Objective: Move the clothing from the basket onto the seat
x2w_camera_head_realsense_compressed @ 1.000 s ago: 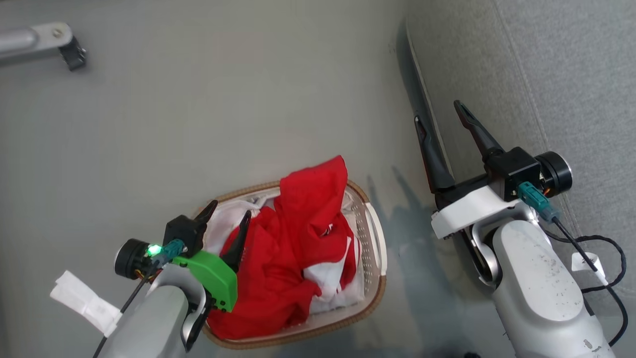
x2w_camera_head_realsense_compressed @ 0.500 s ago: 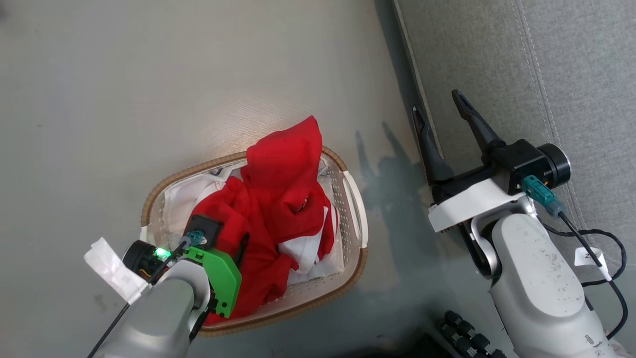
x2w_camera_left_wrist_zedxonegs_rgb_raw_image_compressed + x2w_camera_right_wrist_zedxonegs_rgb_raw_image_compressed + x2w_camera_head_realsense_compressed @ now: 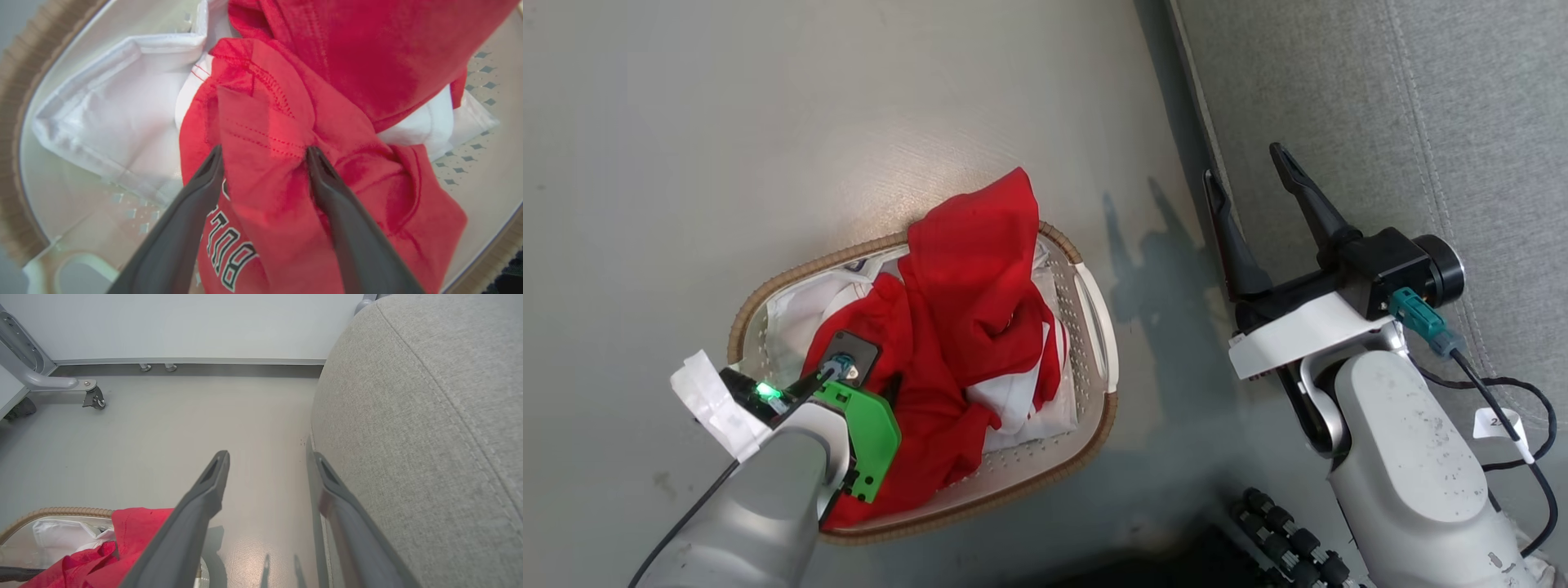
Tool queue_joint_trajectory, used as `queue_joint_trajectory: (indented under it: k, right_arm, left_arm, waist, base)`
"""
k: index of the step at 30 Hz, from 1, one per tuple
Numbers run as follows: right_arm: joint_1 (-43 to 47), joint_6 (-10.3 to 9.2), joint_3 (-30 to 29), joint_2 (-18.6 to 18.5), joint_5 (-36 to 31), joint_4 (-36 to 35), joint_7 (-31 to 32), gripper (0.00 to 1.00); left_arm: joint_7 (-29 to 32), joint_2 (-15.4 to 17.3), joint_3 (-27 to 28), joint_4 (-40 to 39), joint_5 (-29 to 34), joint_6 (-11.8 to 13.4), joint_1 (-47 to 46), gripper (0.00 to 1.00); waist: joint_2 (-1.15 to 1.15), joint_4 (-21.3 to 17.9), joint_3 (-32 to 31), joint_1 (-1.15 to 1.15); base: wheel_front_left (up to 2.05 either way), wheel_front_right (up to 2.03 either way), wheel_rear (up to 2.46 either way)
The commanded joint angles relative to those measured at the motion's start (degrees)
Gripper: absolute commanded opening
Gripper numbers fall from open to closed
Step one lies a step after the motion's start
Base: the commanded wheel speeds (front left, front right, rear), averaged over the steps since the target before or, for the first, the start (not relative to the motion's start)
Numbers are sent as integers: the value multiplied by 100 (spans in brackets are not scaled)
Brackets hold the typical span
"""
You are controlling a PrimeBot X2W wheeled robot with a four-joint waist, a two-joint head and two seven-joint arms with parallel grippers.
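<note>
Left wrist view is the one to watch here: the left gripper is down in the basket with its jaws spread wide, straddling a raised fold of the red clothing but not pinching anything yet. Both garments are heaped in the basket, one flopped over its rim, and nothing's on the seat, which sits just beside the basket across a strip of floor. My worry is the two pieces look tangled, so closing on that fold might drag the whole heap up, or catch the white liner lying right next to the fold inside the basket, and I'd guess the basket could tip or slide with it. A shallow bite could just slip off too. Head view has the wrist blocking those fingertips, but it gives the layout the close-up lacks: the right gripper hangs wide open and empty on the basket's seat side, clear of it.
</note>
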Motion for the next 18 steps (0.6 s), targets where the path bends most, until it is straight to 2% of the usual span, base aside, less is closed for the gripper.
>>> queue_joint_trajectory:
  k: [1,14,15,16,18]
  right_arm:
    - [-7,-4,13,-13,36,-33,-27,100]
    - [-126,-4,110,-14,173,-39,-27,100]
    - [-124,-4,122,-13,173,-10,-27,100]
    - [-123,-4,127,-13,178,7,-27,100]
    - [-139,-4,127,-14,186,51,-27,100]
  left_arm:
    - [37,36,-8,38,-11,21,-127,100]
    - [309,5,-210,120,-141,-98,-244,100]
    - [319,-38,-257,52,-172,-104,-140,69]
    - [267,-50,-261,-19,-238,-107,-85,0]
    - [150,26,-298,-155,-331,-105,-45,0]
  waist:
    - [0,-6,116,0]
    - [0,-34,280,0]
    - [0,-34,225,0]
    - [0,-31,182,0]
    - [0,-22,68,0]
  base:
    - [0,0,0]
    - [0,0,0]
    - [0,0,0]
    - [0,0,0]
    - [0,0,0]
